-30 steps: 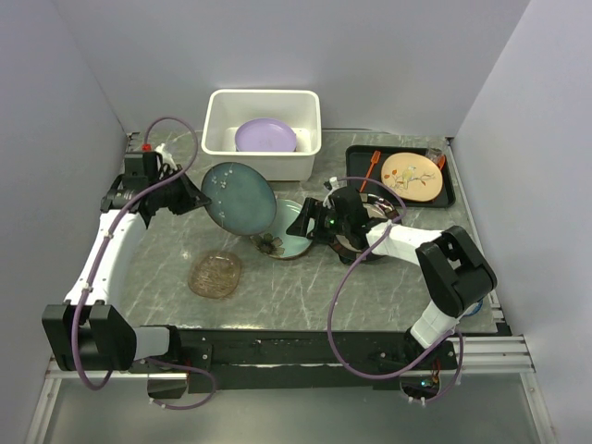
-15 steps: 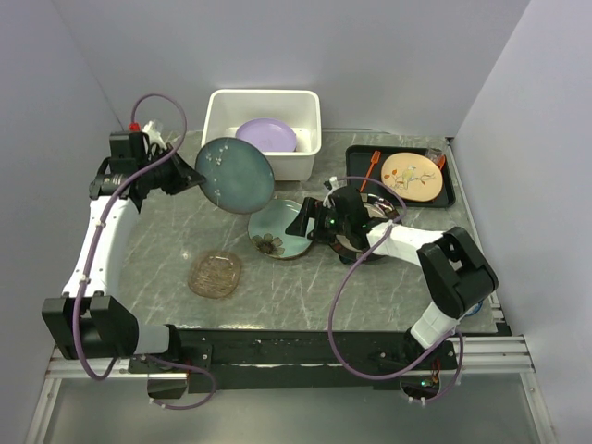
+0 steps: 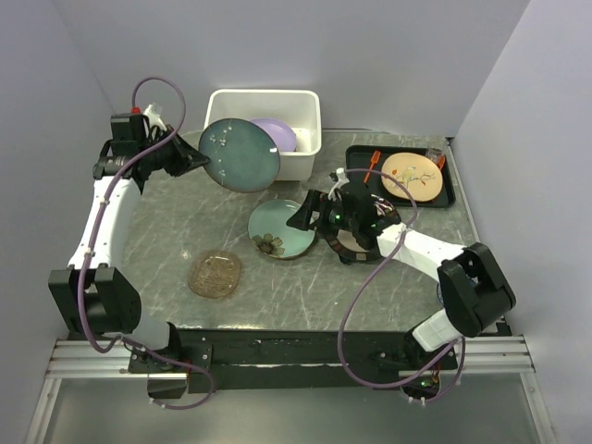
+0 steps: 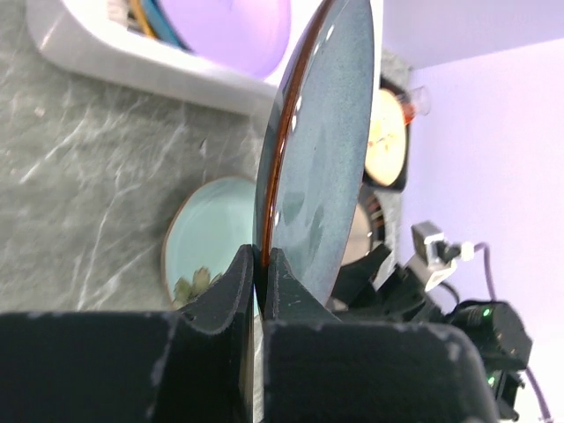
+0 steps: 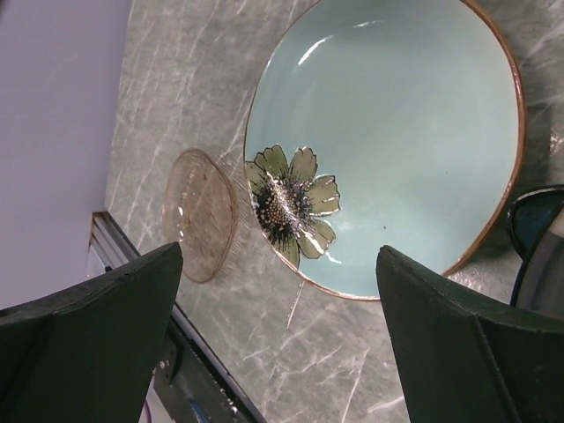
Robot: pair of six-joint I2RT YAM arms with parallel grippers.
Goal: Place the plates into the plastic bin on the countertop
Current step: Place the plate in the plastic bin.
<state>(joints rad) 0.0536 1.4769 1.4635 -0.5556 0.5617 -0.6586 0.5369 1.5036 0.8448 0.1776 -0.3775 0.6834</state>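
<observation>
Pinches the near rim of the round dark teal glazed plate (image 4: 322,159) with the left gripper (image 4: 262,257), fingers shut thin on that edge alone. Holds it tipped up in the air, just in front of the white rectangular plastic bin (image 3: 215,116), close to its front wall. Looks hard, smooth and heavy for such a small bite, so likely to slip or swing, and to chip if dropped. Best lowered slowly onto the round lavender plate (image 3: 280,132) lying inside the bin.

Spreads the right gripper (image 5: 278,256) wide, holding nothing, above the round pale green flowered plate (image 5: 388,141), flat on the counter (image 3: 166,240) in front of the bin. Best taken by its raised rim too. Leaves the small amber glass plate (image 3: 215,274) lying farther out from the bin.
</observation>
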